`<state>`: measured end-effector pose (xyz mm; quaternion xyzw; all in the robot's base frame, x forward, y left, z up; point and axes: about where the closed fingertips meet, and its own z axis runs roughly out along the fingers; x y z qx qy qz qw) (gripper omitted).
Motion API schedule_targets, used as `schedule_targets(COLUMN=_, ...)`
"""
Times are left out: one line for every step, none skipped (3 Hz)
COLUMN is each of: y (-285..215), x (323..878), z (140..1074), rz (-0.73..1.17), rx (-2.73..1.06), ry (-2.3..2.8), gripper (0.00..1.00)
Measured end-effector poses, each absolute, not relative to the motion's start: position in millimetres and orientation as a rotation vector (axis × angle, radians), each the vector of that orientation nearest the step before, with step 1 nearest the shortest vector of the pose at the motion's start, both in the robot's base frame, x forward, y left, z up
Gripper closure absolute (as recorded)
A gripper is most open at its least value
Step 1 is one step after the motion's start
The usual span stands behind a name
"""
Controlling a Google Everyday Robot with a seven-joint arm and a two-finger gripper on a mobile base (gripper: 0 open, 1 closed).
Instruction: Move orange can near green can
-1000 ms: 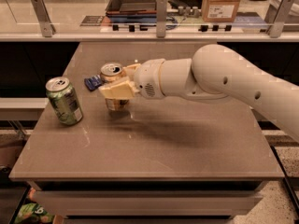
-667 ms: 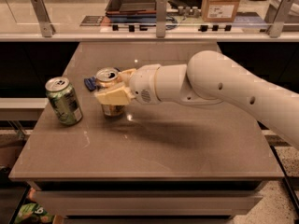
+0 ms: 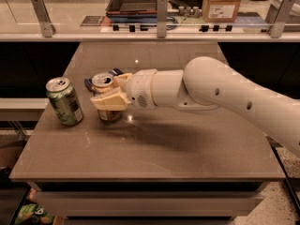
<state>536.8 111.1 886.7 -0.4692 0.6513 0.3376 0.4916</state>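
The orange can (image 3: 104,86) stands upright on the brown table (image 3: 154,153), left of centre, its silver top showing. My gripper (image 3: 110,93) reaches in from the right on a white arm and is opening to release the orange can, its tan fingers (image 3: 108,102) still close to the body. The green can (image 3: 64,101) stands upright a short way to the left of the orange can, with a small gap between them.
A small blue object (image 3: 111,73) lies just behind the orange can. Behind the table runs a counter (image 3: 154,34) with metal posts, a dark tray (image 3: 136,1) and a cardboard box (image 3: 223,3). The table's left edge is close to the green can.
My gripper has carried the orange can leftward across the table, closer to the green can. The green can has not moved.
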Motion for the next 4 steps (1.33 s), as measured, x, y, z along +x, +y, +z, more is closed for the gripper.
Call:
schedule_targets(y=113.1, x=535.7, z=887.3, rz=0.820, rx=-1.143, ry=1.578, gripper=0.59)
schedule_targets(y=114.9, x=534.7, z=887.9, rz=0.821, rx=-1.147, ry=1.576, gripper=0.36)
schedule_targets(y=116.9, x=533.6, z=888.5, rz=0.822, rx=-1.151, ry=1.574, gripper=0.12)
schedule_targets(y=118.7, x=532.5, z=889.1, rz=0.823, rx=-1.155, ry=1.572, gripper=0.00)
